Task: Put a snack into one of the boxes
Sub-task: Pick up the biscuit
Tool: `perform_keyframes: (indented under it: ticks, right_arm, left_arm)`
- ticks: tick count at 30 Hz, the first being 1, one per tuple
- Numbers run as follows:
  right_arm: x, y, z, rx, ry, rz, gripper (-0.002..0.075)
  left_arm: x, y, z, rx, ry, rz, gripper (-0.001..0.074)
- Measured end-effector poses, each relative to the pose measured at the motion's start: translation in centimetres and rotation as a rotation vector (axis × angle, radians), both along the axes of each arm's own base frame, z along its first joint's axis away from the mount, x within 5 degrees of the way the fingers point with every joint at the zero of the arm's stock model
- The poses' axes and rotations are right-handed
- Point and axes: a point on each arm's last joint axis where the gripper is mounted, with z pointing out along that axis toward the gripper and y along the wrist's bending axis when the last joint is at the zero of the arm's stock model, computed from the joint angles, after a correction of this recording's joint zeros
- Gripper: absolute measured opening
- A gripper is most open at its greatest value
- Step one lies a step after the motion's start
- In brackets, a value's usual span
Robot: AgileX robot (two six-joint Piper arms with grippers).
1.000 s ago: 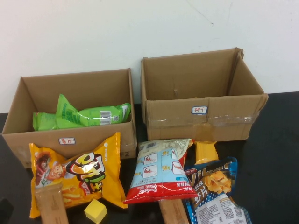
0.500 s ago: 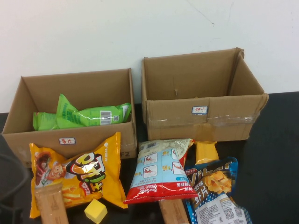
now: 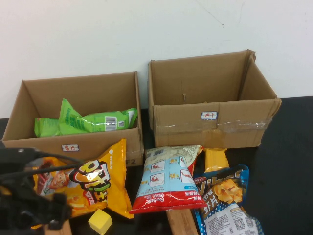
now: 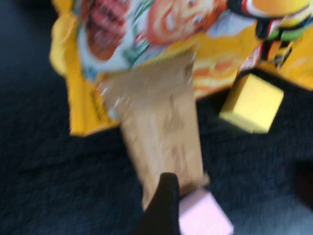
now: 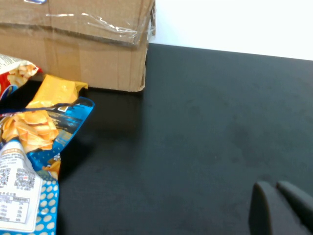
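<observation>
Two open cardboard boxes stand at the back. The left box (image 3: 73,147) holds green snack bags (image 3: 93,121); the right box (image 3: 215,128) looks empty. In front lie a yellow chips bag (image 3: 98,181), a white-and-red bag (image 3: 166,178), a blue bag (image 3: 222,191) and an orange packet (image 3: 215,159). My left gripper (image 3: 55,209) hovers over the yellow bag's near corner. In the left wrist view it (image 4: 234,200) is open above a brown packet (image 4: 161,132), with a pink cube (image 4: 203,215) beside one finger (image 4: 164,205). My right gripper (image 5: 276,208) is shut over bare table.
A yellow cube (image 3: 100,221) lies by the yellow bag and also shows in the left wrist view (image 4: 252,103). Another brown packet (image 3: 181,223) lies under the white-and-red bag. The black table (image 5: 220,112) is bare to the right of the right box.
My left arm has come into the high view from the lower left and now covers the yellow bag's near-left corner and the brown packet. The snacks and boxes have not moved.
</observation>
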Motion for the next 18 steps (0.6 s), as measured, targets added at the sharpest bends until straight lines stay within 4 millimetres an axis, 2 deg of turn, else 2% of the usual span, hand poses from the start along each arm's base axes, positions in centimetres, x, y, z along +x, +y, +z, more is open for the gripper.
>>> perform_keyframes:
  ticks: [4,9,12,18]
  right_arm:
    - [0.0,0.0,0.0,0.0,0.0,0.0,-0.0001]
    - [0.0,0.0,0.0,0.0,0.0,0.0,-0.0001]
    - [0.0,0.0,0.0,0.0,0.0,0.0,-0.0001]
    - [0.0,0.0,0.0,0.0,0.0,0.0,-0.0001]
  left_arm:
    - [1.9,-0.8,-2.1,0.026,-0.002,0.039,0.0692]
    - [2.9,-0.5,-4.1,0.06,0.039,0.093,0.0661]
    - [2.6,-0.4,-5.1,0.044,-0.007,0.125,0.0631]
    - [0.1,0.0,-7.6,0.013,-0.066,0.162,0.0603]
